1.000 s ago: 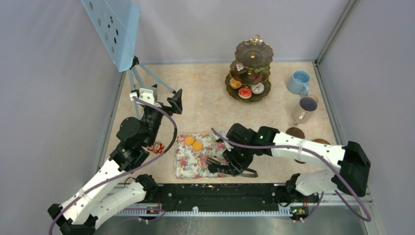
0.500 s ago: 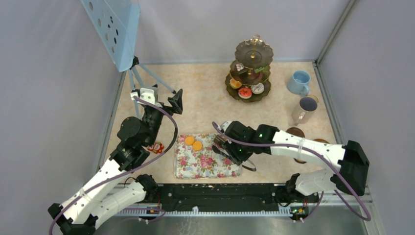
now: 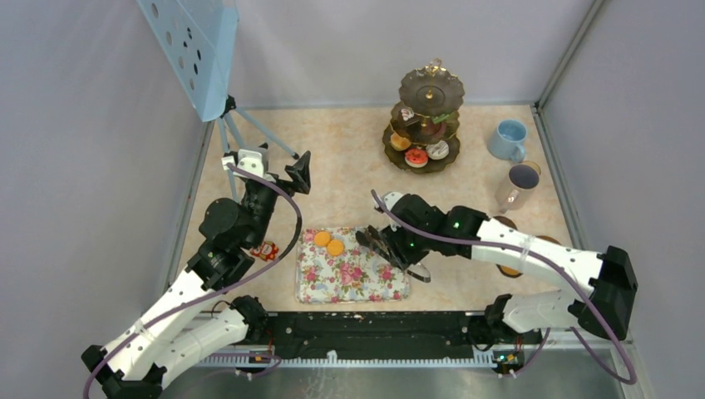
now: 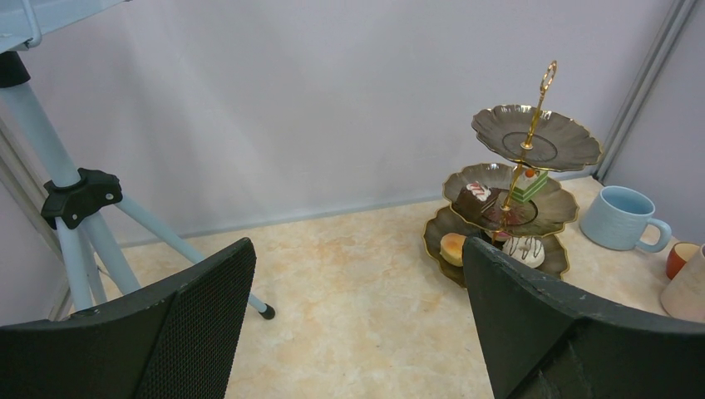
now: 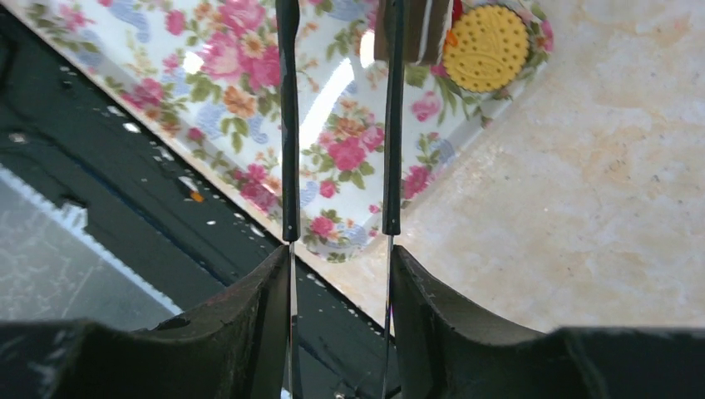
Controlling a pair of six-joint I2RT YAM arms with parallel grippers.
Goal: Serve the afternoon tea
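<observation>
My right gripper (image 3: 392, 247) (image 5: 341, 259) is shut on the black tongs (image 5: 288, 125), whose two arms run out between its fingers over the floral tray (image 3: 353, 278) (image 5: 249, 100). Two orange rounds (image 3: 328, 243) lie at the tray's far left. In the right wrist view, one yellow round (image 5: 486, 46) and a striped cake slice (image 5: 424, 29) sit by the tongs' tips. The dark three-tier stand (image 3: 426, 116) (image 4: 520, 191) holds cakes and donuts at the back. My left gripper (image 3: 289, 173) (image 4: 357, 332) hangs open and empty, well left of the stand.
A light-blue cup (image 3: 507, 139) (image 4: 619, 218), a pale-grey cup (image 3: 517, 184) and a small orange-brown cup (image 4: 680, 259) stand at the right. Brown saucers (image 3: 501, 224) lie by the right arm. A blue tripod (image 3: 241, 125) stands at the back left. A small red item (image 3: 266, 250) lies by the left arm.
My right gripper has carried the tongs from the tray's near right corner toward its far side, turning them toward the orange rounds. The left arm has not moved.
</observation>
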